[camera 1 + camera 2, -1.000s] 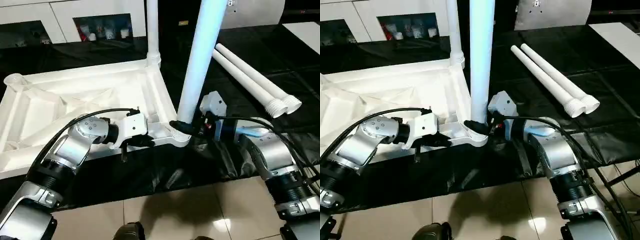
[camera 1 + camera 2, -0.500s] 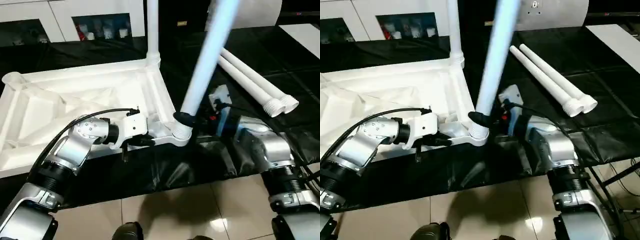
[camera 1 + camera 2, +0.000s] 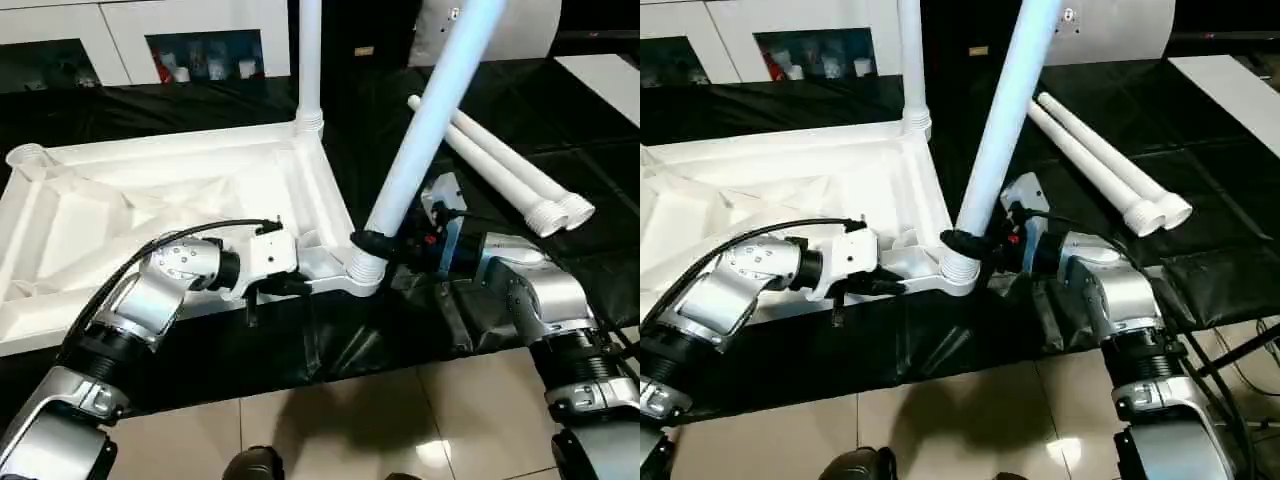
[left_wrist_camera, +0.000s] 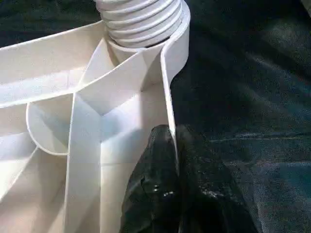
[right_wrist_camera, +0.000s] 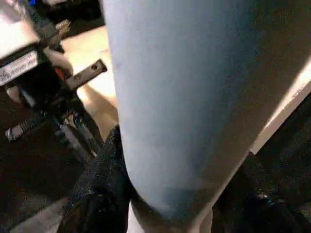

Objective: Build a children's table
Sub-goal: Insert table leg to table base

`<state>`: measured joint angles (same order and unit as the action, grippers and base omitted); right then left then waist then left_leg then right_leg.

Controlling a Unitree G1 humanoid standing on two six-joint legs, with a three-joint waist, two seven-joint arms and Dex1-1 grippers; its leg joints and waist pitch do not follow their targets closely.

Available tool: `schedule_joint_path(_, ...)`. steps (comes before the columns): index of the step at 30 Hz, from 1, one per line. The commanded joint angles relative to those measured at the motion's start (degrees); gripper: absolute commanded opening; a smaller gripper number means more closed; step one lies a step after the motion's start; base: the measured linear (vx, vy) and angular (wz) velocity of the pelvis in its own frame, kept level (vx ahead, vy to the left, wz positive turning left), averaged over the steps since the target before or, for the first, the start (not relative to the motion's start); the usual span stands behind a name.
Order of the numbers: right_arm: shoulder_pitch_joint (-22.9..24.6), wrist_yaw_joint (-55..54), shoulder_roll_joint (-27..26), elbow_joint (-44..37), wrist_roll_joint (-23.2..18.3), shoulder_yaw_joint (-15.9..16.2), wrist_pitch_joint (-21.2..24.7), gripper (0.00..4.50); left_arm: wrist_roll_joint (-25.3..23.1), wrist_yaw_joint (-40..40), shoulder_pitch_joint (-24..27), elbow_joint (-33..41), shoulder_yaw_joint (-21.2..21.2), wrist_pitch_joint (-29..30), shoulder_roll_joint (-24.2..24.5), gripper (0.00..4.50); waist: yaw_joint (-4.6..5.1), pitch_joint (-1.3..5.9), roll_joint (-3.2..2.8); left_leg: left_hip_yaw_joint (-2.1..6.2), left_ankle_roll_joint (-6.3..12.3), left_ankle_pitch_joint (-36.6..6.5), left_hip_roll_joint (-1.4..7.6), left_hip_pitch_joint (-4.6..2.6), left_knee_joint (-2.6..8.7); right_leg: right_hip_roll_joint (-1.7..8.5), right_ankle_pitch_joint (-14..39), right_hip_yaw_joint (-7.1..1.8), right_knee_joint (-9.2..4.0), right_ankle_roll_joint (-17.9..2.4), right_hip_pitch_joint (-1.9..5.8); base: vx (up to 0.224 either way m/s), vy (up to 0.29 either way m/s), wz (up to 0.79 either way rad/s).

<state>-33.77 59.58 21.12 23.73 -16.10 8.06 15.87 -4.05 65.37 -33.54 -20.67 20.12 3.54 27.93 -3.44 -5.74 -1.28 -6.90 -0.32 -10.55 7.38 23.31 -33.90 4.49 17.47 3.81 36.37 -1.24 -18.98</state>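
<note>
Left eye view shows your leg [image 3: 425, 120] leaning hard to the right in the near corner socket [image 3: 362, 270] of the upturned top [image 3: 150, 190] on the table [image 3: 560, 130], right fingers [image 3: 372, 243] clamped just above its collar; turned at that slant, I judge the thread may cross or pop out. Left wrist view adds the left fingers [image 4: 163, 194] pinched on the top's rim beside the ribbed collar [image 4: 141, 19].
</note>
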Motion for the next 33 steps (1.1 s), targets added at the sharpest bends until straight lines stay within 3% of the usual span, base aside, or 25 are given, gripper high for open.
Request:
schedule_joint_path(1, 2.6, 1.8, 0.2, 4.4, 5.8, 7.1, 2.4, 1.87, 0.8, 3.2, -0.3, 1.7, 2.8, -3.0, -1.1, 0.0, 0.31, 3.71, -0.19, 1.39, 14.08, 5.2, 5.71, -1.47, 2.94, 5.16, -20.0, -2.29, -2.32, -18.4, 1.49, 0.0, 0.0, 0.0)
schedule_joint_path(6, 2.4, 3.9, 0.9, 5.5, 8.3, 10.3, 1.2, 1.87, 0.6, 3.4, -0.7, 1.6, 2.9, -3.3, -1.0, 0.0, 0.21, 3.37, -0.36, 1.42, 12.77, 1.7, 5.93, -1.68, 3.24, 5.13, -17.1, -2.46, -2.6, -18.6, 1.43, 0.0, 0.0, 0.0)
schedule_joint_path(8, 3.7, 4.6, 1.8, 4.7, 9.9, 12.3, -0.5, 1.87, 0.4, 3.7, -1.1, 1.2, 3.0, -3.7, -0.9, 0.0, 0.13, 3.09, -0.85, 1.54, 12.38, 1.1, 5.94, -1.64, 3.33, 5.14, -17.0, -2.48, -2.59, -18.6, 1.22, 0.0, 0.0, 0.0)
schedule_joint_path(9, 4.5, 5.0, 2.1, 4.2, 10.5, 13.1, -1.1, 1.87, 0.2, 3.9, -1.4, 0.7, 3.0, -4.0, -1.0, 0.0, 0.22, 3.06, -0.57, 1.55, 12.26, 0.5, 5.95, -1.64, 3.39, 5.1, -17.2, -2.54, -2.71, -18.4, 1.36, 0.0, 0.0, 0.0)
schedule_joint_path(10, 5.2, 5.1, 2.1, 3.8, 10.9, 13.5, -1.7, 1.87, -0.2, 3.9, -1.9, -0.1, 3.1, -4.5, -1.1, 0.0, 0.17, 2.91, -0.92, 1.58, 12.15, 0.3, 5.9, -1.61, 3.42, 5.2, -17.5, -2.58, -2.69, -18.3, 1.33, 0.0, 0.0, 0.0)
schedule_joint_path(11, 6.1, 4.9, 1.7, 3.4, 10.8, 13.6, -1.5, 1.87, -0.5, 4.0, -2.5, -0.7, 3.2, -4.8, -1.2, 0.0, 0.17, 2.94, -0.77, 1.51, 12.13, -0.1, 5.9, -1.69, 3.46, 5.16, -17.4, -2.64, -2.88, -18.2, 1.33, 0.0, 0.0, 0.0)
schedule_joint_path(16, 7.7, 4.1, 1.1, 2.8, 10.5, 13.3, -1.4, 1.87, -0.5, 3.9, -3.8, -1.8, 3.0, -4.9, -1.5, 0.0, 0.07, 2.24, -1.07, 1.76, 10.03, -5.6, 6.08, -1.67, 4.33, 5.29, -13.0, -2.76, -3.37, -17.9, 1.25, 0.0, 0.0, 0.0)
schedule_joint_path(19, 9.1, 4.1, 0.8, 1.6, 9.7, 12.8, -1.2, 1.87, -0.3, 4.0, -4.9, -3.2, 2.5, -5.3, -1.5, 0.0, 0.09, 2.06, -1.29, 1.91, 7.37, -10.0, 6.26, -1.94, 5.0, 5.28, -9.8, -3.03, -3.79, -17.5, 1.17, 0.0, 0.0, 0.0)
schedule_joint_path(24, 10.5, 3.7, -0.2, 0.2, 7.8, 11.7, -0.6, 1.87, 0.9, 5.6, -6.9, -7.9, 0.8, -7.0, -0.9, 0.0, -0.04, 2.29, -1.52, 1.84, 8.88, -5.9, 6.07, -1.82, 4.62, 5.48, -17.2, -2.9, -3.51, -16.9, 1.3, 0.0, 0.0, 0.0)
schedule_joint_path(27, 10.3, 2.0, -0.9, 0.4, 8.0, 11.1, -0.6, 1.87, 1.0, 5.6, -6.8, -7.9, 0.2, -6.4, -0.4, 0.0, 0.11, 2.42, -1.49, 1.87, 9.63, -4.8, 6.02, -1.74, 4.58, 5.53, -18.4, -2.72, -3.42, -16.6, 1.41, 0.0, 0.0, 0.0)
schedule_joint_path(30, 10.1, -1.9, -2.2, 0.6, 8.6, 9.7, 0.3, 1.87, 1.9, 4.6, -5.3, -6.1, -1.0, -4.1, -0.3, 0.0, 0.34, 2.15, -1.56, 1.96, 8.8, -7.3, 6.26, -1.69, 5.16, 5.59, -14.7, -2.75, -3.7, -16.9, 1.25, 0.0, 0.0, 0.0)
schedule_joint_path(33, 10.2, -10.5, -4.3, 0.9, 9.8, 6.6, 1.2, 1.87, 2.4, -2.2, -1.8, -1.0, -3.8, 3.7, -1.7, 0.0, 0.73, 1.9, -1.66, 1.99, 5.75, -12.3, 6.55, -1.87, 6.01, 5.59, -8.2, -3.04, -4.08, -17.2, 1.12, 0.0, 0.0, 0.0)
